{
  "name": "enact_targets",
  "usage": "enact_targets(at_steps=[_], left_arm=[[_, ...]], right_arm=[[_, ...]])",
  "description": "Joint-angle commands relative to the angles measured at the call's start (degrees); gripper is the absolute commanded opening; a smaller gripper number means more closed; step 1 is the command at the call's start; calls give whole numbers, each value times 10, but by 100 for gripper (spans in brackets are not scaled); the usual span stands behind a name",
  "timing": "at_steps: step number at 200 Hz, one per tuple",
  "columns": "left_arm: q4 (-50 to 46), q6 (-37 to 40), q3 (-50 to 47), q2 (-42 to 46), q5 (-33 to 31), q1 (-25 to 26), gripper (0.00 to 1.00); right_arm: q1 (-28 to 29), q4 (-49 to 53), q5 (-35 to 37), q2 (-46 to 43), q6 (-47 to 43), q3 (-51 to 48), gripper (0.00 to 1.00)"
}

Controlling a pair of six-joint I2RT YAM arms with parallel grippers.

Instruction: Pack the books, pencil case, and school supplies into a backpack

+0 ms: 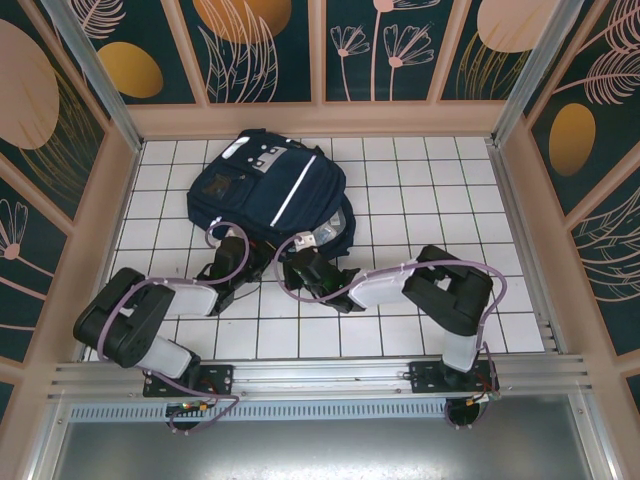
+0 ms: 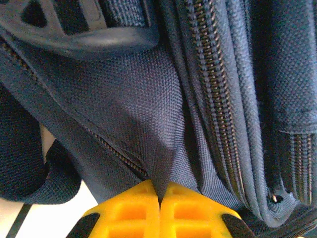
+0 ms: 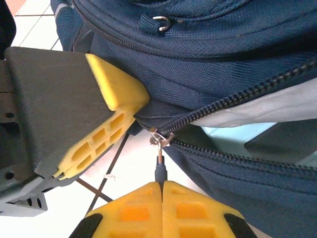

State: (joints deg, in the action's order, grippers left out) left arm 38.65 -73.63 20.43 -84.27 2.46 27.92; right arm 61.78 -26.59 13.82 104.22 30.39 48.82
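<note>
Your left claw (image 2: 159,201) is squeezing shut on a fold of the navy backpack (image 2: 124,114), which is bunching up right in front of it. Your right claw (image 3: 161,191) is pinching the zipper pull (image 3: 160,168) just ahead of its tips, with the half-open zipper (image 3: 237,97) running off ahead and to the right.

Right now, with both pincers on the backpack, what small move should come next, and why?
Probably the right pincer draws the pull along the zipper, away from the left pincer, to close it. It is shut on the pull, the left is shut on backpack fabric beside the slider, and the zipper gapes beyond, with pale contents inside.
</note>
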Motion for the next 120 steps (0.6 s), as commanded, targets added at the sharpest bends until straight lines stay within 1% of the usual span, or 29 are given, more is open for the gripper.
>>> enact_targets(at_steps=[1, 20, 53, 73, 93, 111, 120], left_arm=[[-104, 28, 17, 44, -66, -4, 0], [-151, 42, 19, 71, -82, -17, 0], [-176, 55, 5, 106, -69, -54, 0], [-171, 59, 5, 110, -53, -55, 0], [-182, 70, 9, 118, -58, -55, 0], [-176, 77, 8, 131, -49, -55, 0], [-174, 81, 9, 136, -44, -55, 0]], right_arm=[[-12, 3, 17, -40, 1, -23, 0], [-25, 6, 24, -58, 2, -41, 0], [-42, 6, 27, -86, 4, -73, 0], [-40, 3, 27, -93, -3, -77, 0], [-39, 12, 35, -94, -9, -76, 0], [-31, 15, 38, -97, -14, -74, 0], [-23, 18, 42, -96, -18, -69, 7]])
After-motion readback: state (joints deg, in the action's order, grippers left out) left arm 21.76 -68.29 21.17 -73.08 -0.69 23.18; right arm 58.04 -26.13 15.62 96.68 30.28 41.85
